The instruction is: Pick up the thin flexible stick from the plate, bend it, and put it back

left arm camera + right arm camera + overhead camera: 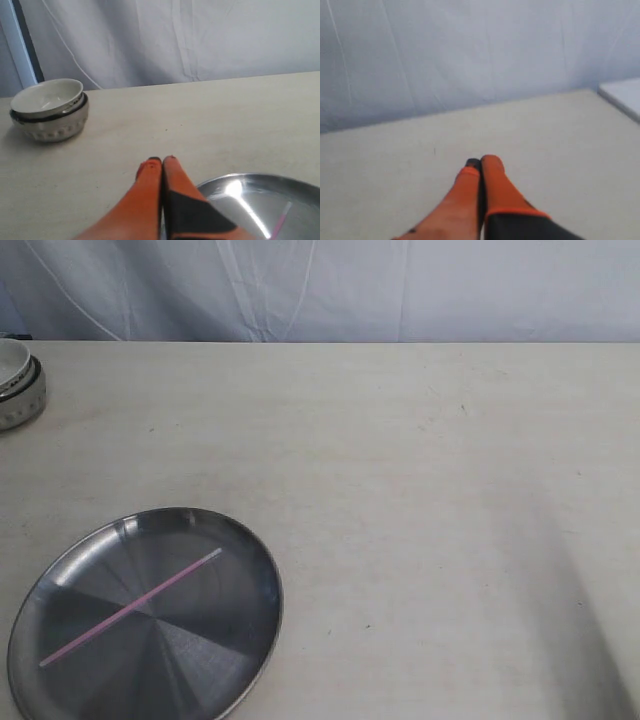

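While the thin flexible stick (130, 607) is lying loose, slantwise across the middle of the plate (205, 645), you are holding the left gripper (162, 160) well above the table, short of the plate, and the right gripper (481, 161) away from the plate, both with jaws pressed together, so you are likely needing to open them before pinching.

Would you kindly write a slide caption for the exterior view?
A thin pink stick lies diagonally across the steel plate on a pale table, a white bowl at the frame's left edge.
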Tool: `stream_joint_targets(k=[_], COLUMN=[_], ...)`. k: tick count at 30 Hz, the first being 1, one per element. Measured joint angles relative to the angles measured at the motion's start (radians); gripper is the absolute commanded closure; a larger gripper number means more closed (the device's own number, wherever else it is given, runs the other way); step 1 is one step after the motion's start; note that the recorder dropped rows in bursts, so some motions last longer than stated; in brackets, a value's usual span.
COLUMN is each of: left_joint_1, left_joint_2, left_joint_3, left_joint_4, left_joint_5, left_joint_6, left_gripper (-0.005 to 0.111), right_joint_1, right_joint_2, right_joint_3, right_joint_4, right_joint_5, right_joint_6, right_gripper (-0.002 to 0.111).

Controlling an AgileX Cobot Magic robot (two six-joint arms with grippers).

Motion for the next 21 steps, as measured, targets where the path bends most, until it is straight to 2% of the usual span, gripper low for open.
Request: stream_joint_targets(k=[6, 9, 15, 18, 21], left_joint_1=[0.0, 0.0, 0.0, 0.0, 0.0], left_joint_2=[0.0, 0.0, 0.0, 0.0, -0.001], left_joint_3=[0.0, 0.002, 0.004, 0.004, 0.004], left_joint_4=[0.356, 0.394, 0.332, 0.186, 0.057], left_joint_5=[-0.017, -0.154, -0.568, -0.693, -0.748], left_joint_6=[0.011, -0.034, -0.129, -0.2, -0.281], left_gripper=[0.107, 0.107, 0.107, 0.107, 0.107], right_joint_1=[0.0, 0.0, 0.0, 0.0, 0.0], right_joint_2=[0.0, 0.0, 0.0, 0.0, 0.0], right_joint_3=[0.0, 0.0, 0.0, 0.0, 0.0], right_joint_4=[0.049, 0.069, 0.076, 0.076, 0.078], right_joint_5=[-0.276, -0.396, -0.607, -0.646, -0.659], right_joint_6=[0.0, 0.0, 0.0, 0.0, 0.0], right_gripper=[0.109, 0.109, 0.109, 0.109, 0.109])
